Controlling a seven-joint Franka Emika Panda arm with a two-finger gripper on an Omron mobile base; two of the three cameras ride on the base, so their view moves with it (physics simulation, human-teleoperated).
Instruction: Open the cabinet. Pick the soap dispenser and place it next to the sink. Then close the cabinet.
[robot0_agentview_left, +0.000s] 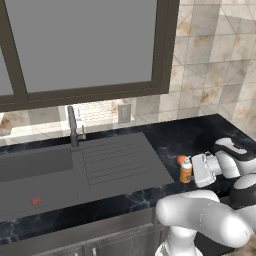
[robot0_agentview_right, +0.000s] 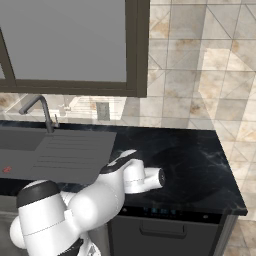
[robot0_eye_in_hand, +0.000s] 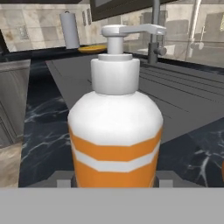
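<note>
Here we find the two-finger gripper (robot0_agentview_left: 192, 171) clenched on the orange-and-white striped plastic soap dispenser with a white pump head (robot0_eye_in_hand: 115, 122); in the hand view the two light grey finger tips (robot0_eye_in_hand: 64, 182) stand on either side of the bottle's base, with the bottle between them. In the left base view the soap dispenser stands upright at the front edge of the black marbled stone countertop (robot0_agentview_left: 200, 132), just beside the right edge of the grey ribbed drainboard of the dark grey sink (robot0_agentview_left: 90, 170). Whether its base rests on the countertop or sits slightly above it, we cannot tell. A small orange round object (robot0_agentview_left: 181, 159) lies just behind the bottle. The dark metal faucet (robot0_agentview_left: 73, 127) rises at the back edge of the sink.

We judge the step in hand to be the placing of the soap dispenser next to the sink. The next move calls for seating the bottle squarely, releasing the fingers, and withdrawing without tipping it. The cabinet remains to be closed afterwards.
</note>
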